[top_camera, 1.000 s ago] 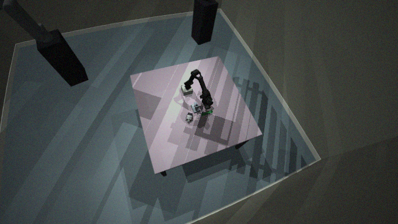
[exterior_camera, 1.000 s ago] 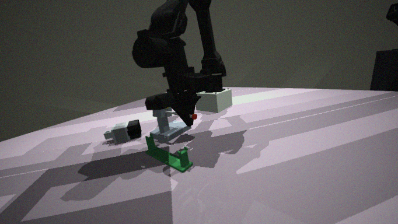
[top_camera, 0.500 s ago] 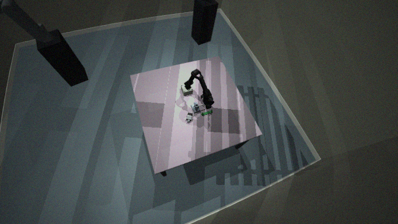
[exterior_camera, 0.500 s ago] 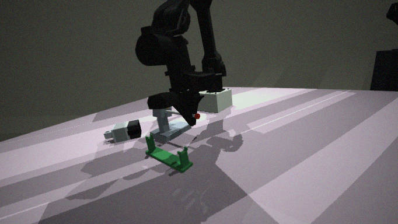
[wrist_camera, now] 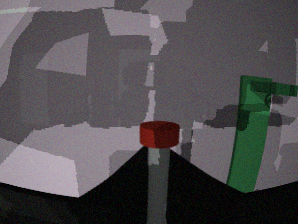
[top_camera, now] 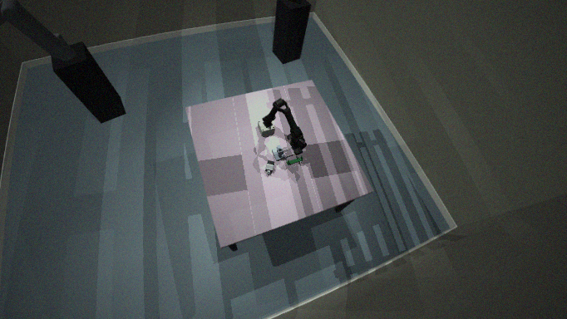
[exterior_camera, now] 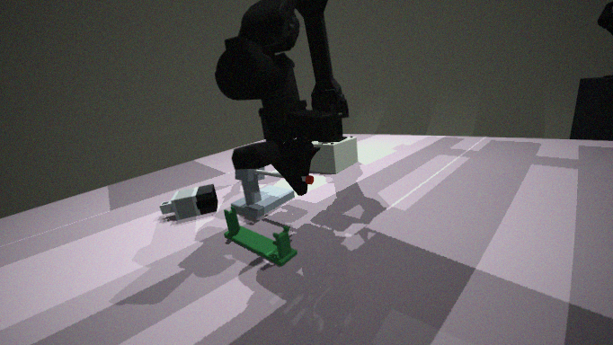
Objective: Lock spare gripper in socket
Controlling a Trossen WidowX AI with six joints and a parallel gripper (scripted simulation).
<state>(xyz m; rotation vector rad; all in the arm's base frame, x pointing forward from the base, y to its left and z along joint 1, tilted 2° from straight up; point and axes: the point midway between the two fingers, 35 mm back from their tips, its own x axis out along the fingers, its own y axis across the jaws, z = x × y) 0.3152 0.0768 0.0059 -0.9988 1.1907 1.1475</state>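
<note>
Top view: one black six-joint arm (top_camera: 291, 120), bent over a pink table (top_camera: 233, 216); pale blue mount (top_camera: 278, 154) near its wrist.

Exterior view: lock pin (exterior_camera: 309, 180) (wrist_camera: 159, 135), slim pale shaft, red head, level between the mount's raised socket (exterior_camera: 248, 174) and the gripper (exterior_camera: 304, 190) (wrist_camera: 154, 153); spare gripper (exterior_camera: 191, 202) (top_camera: 269, 167), grey and black, lying on its side.

Wrist view: fingers clamped on the grey shaft, just behind the short, faceted red head.
</note>
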